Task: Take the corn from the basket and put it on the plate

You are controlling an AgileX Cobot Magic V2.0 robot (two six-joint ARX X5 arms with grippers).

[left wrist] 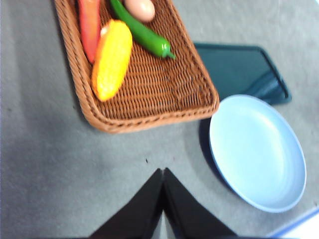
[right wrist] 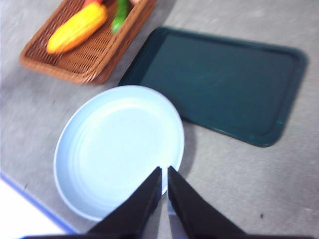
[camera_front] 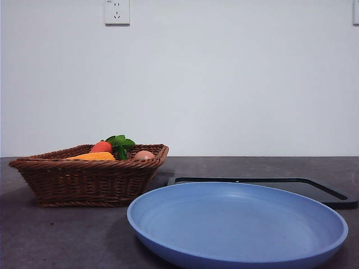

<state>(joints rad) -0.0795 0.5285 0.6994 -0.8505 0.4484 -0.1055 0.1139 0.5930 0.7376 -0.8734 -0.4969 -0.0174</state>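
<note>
Big light-blue plate [camera_front: 238, 227] fills the lower right of the front view, with the wicker basket [camera_front: 84, 182] at middle left on the table [camera_front: 33, 241]. The corn [left wrist: 111, 59] lies in the basket beside a carrot [left wrist: 89, 25]. Left claw [left wrist: 163, 175] and right claw [right wrist: 164, 174] are both pinched closed, holding nothing.

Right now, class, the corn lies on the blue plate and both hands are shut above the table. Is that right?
No. The corn lies in the basket, as the left wrist view shows; the plate is bare. The rest stands.
</note>
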